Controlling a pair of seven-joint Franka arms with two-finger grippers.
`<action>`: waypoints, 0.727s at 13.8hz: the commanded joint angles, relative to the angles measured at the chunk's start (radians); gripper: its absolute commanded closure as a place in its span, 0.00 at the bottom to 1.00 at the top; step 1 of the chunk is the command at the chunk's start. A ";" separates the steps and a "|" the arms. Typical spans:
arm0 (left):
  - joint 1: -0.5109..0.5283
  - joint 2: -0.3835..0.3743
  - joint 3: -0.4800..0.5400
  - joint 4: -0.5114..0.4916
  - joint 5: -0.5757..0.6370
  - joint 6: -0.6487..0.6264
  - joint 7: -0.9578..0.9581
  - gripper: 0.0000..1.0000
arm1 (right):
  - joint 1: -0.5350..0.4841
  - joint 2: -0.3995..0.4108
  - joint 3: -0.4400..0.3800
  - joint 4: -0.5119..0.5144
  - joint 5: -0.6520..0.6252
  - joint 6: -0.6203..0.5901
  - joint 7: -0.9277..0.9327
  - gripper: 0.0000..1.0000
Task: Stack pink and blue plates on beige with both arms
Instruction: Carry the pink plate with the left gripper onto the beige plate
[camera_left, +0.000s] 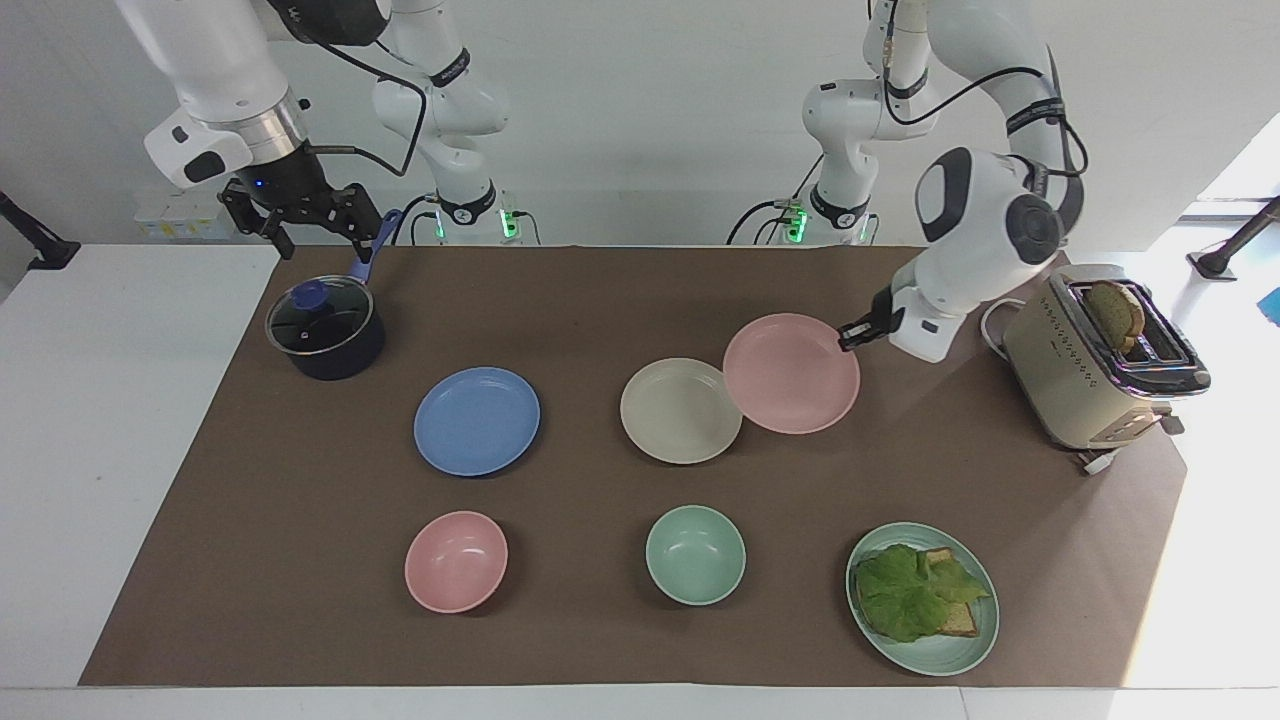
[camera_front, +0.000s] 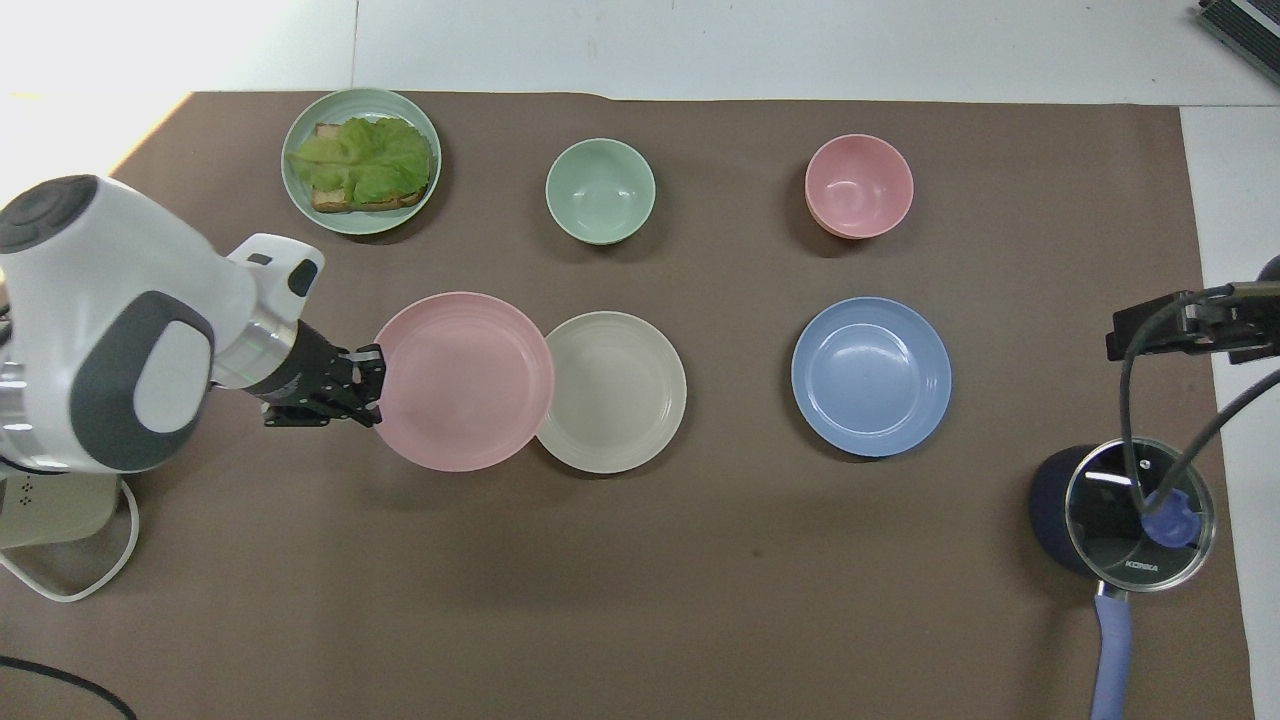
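My left gripper (camera_left: 850, 333) (camera_front: 372, 375) is shut on the rim of the pink plate (camera_left: 790, 373) (camera_front: 462, 381). It holds the plate level in the air, and the plate's leading edge overlaps the rim of the beige plate (camera_left: 680, 410) (camera_front: 615, 392). The beige plate lies flat mid-table. The blue plate (camera_left: 477, 420) (camera_front: 871, 376) lies beside it toward the right arm's end. My right gripper (camera_left: 300, 215) (camera_front: 1150, 330) hangs open high over the mat beside the pot and holds nothing.
A dark pot with a glass lid (camera_left: 325, 328) stands near the right arm's base. A beige toaster (camera_left: 1090, 370) stands at the left arm's end. Farther from the robots are a pink bowl (camera_left: 456, 560), a green bowl (camera_left: 695, 554) and a green plate (camera_left: 935, 655) with lettuce and bread.
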 joint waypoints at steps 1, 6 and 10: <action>-0.141 0.025 0.018 -0.038 -0.024 0.163 -0.093 1.00 | -0.013 -0.018 0.006 -0.021 0.004 0.008 -0.028 0.00; -0.220 0.088 0.018 -0.066 -0.025 0.320 -0.099 1.00 | -0.014 -0.018 0.003 -0.021 0.004 0.008 -0.031 0.00; -0.209 0.090 0.025 -0.058 -0.011 0.309 -0.084 0.00 | -0.016 -0.018 0.003 -0.021 0.004 0.008 -0.031 0.00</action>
